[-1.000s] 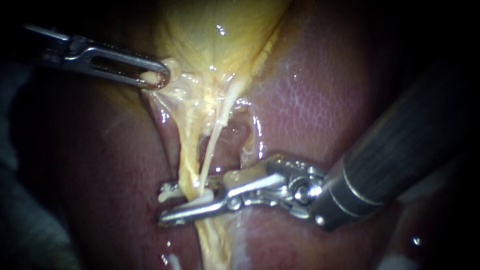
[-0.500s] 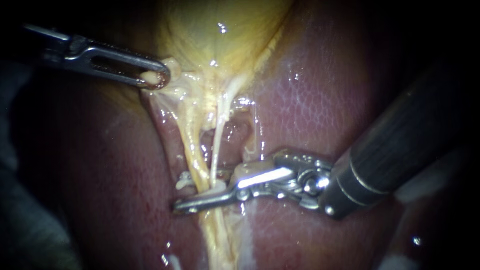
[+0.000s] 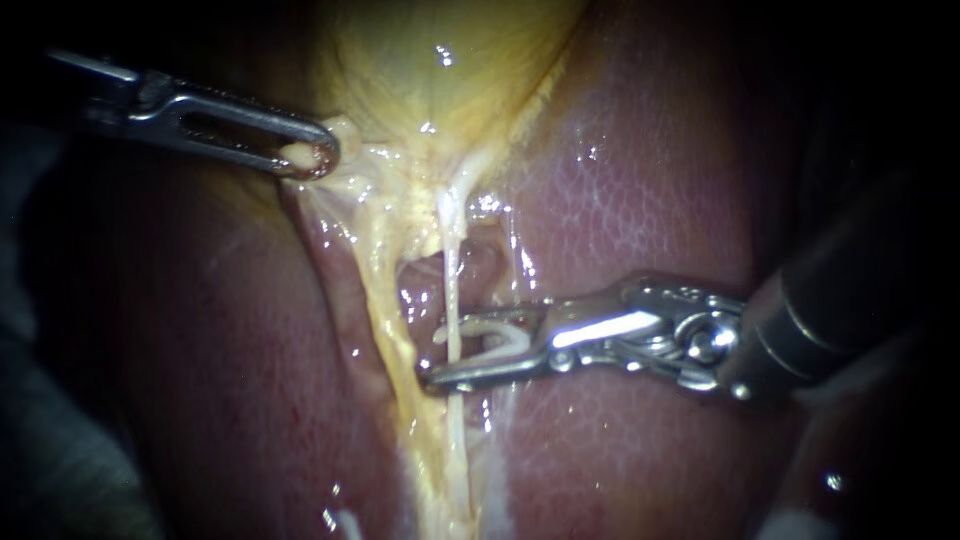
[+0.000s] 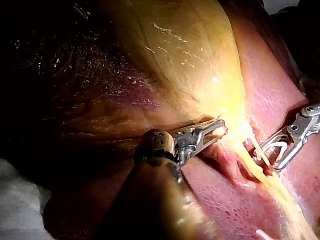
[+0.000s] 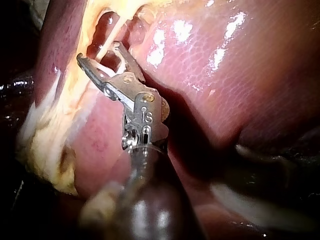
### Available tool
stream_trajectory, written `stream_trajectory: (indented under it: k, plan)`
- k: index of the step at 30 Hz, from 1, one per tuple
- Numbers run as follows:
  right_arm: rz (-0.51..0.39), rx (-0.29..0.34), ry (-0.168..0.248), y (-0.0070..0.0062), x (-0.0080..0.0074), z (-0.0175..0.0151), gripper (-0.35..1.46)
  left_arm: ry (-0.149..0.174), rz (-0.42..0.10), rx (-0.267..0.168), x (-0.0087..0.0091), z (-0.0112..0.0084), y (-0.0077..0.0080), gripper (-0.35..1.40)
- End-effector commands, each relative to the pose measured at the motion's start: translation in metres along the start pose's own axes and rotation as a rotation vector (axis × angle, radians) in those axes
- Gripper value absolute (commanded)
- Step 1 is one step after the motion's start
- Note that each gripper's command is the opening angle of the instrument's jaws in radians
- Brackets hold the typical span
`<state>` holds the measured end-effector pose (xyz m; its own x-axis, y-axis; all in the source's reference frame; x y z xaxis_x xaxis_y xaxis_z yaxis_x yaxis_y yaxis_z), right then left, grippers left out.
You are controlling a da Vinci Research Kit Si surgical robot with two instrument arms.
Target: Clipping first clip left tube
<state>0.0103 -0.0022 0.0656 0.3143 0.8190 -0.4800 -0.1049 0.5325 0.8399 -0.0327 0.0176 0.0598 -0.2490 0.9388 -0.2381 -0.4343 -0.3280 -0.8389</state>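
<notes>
My left instrument (image 3: 312, 157) comes in from the upper left, its jaws shut on pale tissue at the base of the yellow gallbladder (image 3: 440, 60), holding it taut; its jaws (image 4: 218, 131) show the same grip in the left wrist view. Two strands run down from the gallbladder: a broad yellow left one (image 3: 385, 300) and a thin white tube (image 3: 452, 270) to its right. My right instrument (image 3: 437, 354) has open jaws carrying a white clip (image 3: 485, 332). The thin white tube passes between the jaws (image 5: 98, 51). The yellow strand lies just beyond their tips.
Pink-red liver (image 3: 640, 180) surrounds the strands on both sides, wet and glistening. The right instrument's dark shaft (image 3: 850, 290) fills the right side. A hollow of tissue (image 3: 480, 260) opens behind the white tube.
My right instrument has drawn back to the right. Its jaws and clip have slid off the yellow strand and now straddle only the thin white tube. The left instrument has not moved.
</notes>
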Motion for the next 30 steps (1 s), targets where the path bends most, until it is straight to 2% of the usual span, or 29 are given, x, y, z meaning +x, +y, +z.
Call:
stream_trajectory:
  k: [1,5,11,15,18,23,27,30]
  plan:
    - [-0.004,-0.002,-0.009,-0.0001,0.0001,-0.0006,0.5,0.0,0.0,-0.001,0.0,0.0,0.0,-0.35]
    - [-0.014,-0.014,-0.04,-0.0005,0.0005,-0.0026,0.5,0.0,0.0,-0.001,0.0,0.0,0.0,-0.35]
    - [-0.004,-0.03,-0.031,-0.0013,0.0011,-0.005,0.5,0.0,0.0,-0.001,0.0,0.0,0.0,-0.35]
    - [0.004,-0.006,-0.045,-0.0025,0.0023,-0.0058,0.49,0.0,0.0,-0.001,0.0,0.0,0.0,-0.35]
    - [0.004,0.017,-0.041,-0.0036,0.0029,-0.0056,0.49,0.0,0.0,-0.001,0.0,0.0,0.0,-0.35]
    - [-0.002,0.05,-0.043,-0.0054,0.0032,-0.0041,0.49,0.0,0.0,-0.001,0.0,0.0,0.0,-0.35]
    - [-0.008,0.071,-0.045,-0.0063,0.0033,-0.0028,0.49,0.0,0.0,-0.001,0.0,0.0,0.0,-0.35]
    - [-0.011,0.075,-0.048,-0.0065,0.0032,-0.0018,0.49,0.0,0.0,-0.001,0.0,0.0,0.0,-0.35]
